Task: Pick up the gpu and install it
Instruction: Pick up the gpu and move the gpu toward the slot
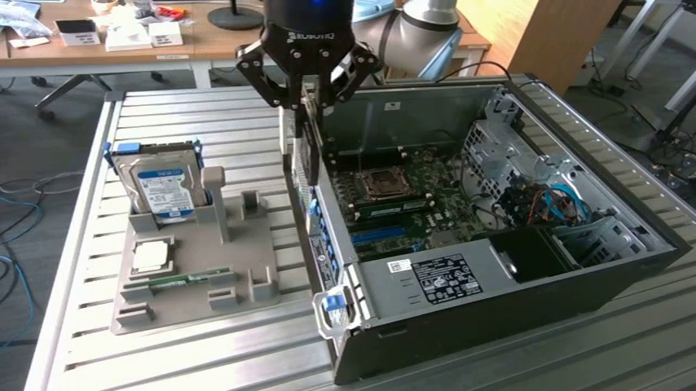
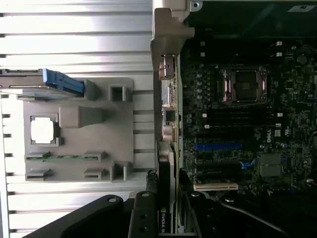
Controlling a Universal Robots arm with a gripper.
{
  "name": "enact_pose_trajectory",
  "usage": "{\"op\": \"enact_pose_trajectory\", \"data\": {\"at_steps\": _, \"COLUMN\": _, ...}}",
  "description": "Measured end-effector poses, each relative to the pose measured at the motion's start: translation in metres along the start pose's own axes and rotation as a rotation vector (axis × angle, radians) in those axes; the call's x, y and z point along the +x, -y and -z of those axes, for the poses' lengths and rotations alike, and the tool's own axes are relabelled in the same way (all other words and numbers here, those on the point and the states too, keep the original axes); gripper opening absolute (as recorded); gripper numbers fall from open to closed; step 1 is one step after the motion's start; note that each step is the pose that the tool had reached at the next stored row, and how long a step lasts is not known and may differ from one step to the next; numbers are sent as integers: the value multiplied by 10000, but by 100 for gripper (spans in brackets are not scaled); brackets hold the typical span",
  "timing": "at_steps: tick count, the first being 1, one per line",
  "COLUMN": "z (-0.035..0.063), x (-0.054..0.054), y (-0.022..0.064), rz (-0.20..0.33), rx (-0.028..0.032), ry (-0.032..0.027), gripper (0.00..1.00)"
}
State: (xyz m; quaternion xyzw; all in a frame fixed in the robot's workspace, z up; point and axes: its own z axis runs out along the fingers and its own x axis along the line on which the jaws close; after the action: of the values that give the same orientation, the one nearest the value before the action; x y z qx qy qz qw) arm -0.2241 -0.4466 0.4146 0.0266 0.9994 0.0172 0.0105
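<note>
**Card hangs edge-down at the case wall**

Nearest in the exterior view, a grey moulded plastic holder [image 1: 196, 293] sits on the ribbed aluminium worktop [image 1: 218, 358]. A boxy silver hard drive with a blue-white label [image 1: 163, 186] stands in one of its slots, and a narrow green memory stick [image 1: 191, 278] lies in a groove. Each recess seems shaped to prop its part where it can be gripped.

Just beside it, on the exterior view's right, the open black-and-grey computer case [image 1: 609, 269] lies on its side. This turns the green motherboard [image 1: 435, 204] upward, so cards would go in from above.

Further back, the black two-fingered tool [image 1: 308, 91] is clamped narrow on the top edge of the gpu [image 1: 311, 155], a black-shrouded graphics card with a silver bracket strip. The card hangs upright over the case wall on the exterior view's left, not yet seated. Its bracket is on the outer side. In the wrist view the gpu [image 2: 167, 163] runs alongside the board's edge, near a blue expansion slot [image 2: 218, 146], probably so that its connector edge points down at the slots.
</note>
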Motion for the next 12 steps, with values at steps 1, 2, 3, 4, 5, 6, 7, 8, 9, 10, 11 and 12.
{"op": "enact_pose_trajectory", "data": {"at_steps": 1, "z": -2, "x": -56, "y": -4, "rz": -2, "rx": -1, "ry": 1, "gripper": 27}}
{"op": "enact_pose_trajectory", "data": {"at_steps": 2, "z": -2, "x": -85, "y": -5, "rz": -2, "rx": 0, "ry": 0, "gripper": 27}}
{"op": "enact_pose_trajectory", "data": {"at_steps": 3, "z": -2, "x": -114, "y": -7, "rz": -2, "rx": 0, "ry": 0, "gripper": 27}}
{"op": "enact_pose_trajectory", "data": {"at_steps": 4, "z": -3, "x": -143, "y": -8, "rz": -1, "rx": 0, "ry": 0, "gripper": 27}}
{"op": "enact_pose_trajectory", "data": {"at_steps": 5, "z": -4, "x": -173, "y": -10, "rz": -1, "rx": 0, "ry": 0, "gripper": 27}}
{"op": "enact_pose_trajectory", "data": {"at_steps": 6, "z": -4, "x": -206, "y": -11, "rz": 0, "rx": 0, "ry": 0, "gripper": 27}}
{"op": "enact_pose_trajectory", "data": {"at_steps": 7, "z": -5, "x": -233, "y": -13, "rz": -2, "rx": -1, "ry": 1, "gripper": 27}}
{"op": "enact_pose_trajectory", "data": {"at_steps": 8, "z": -6, "x": -262, "y": -15, "rz": -2, "rx": -1, "ry": 1, "gripper": 27}}
{"op": "enact_pose_trajectory", "data": {"at_steps": 9, "z": -6, "x": -290, "y": -16, "rz": -2, "rx": 0, "ry": 0, "gripper": 27}}
{"op": "enact_pose_trajectory", "data": {"at_steps": 10, "z": -7, "x": -319, "y": -18, "rz": -2, "rx": -1, "ry": 0, "gripper": 27}}
{"op": "enact_pose_trajectory", "data": {"at_steps": 11, "z": -8, "x": -347, "y": -19, "rz": -1, "rx": -1, "ry": 1, "gripper": 27}}
{"op": "enact_pose_trajectory", "data": {"at_steps": 12, "z": -9, "x": -376, "y": -21, "rz": -1, "rx": -1, "ry": 1, "gripper": 27}}
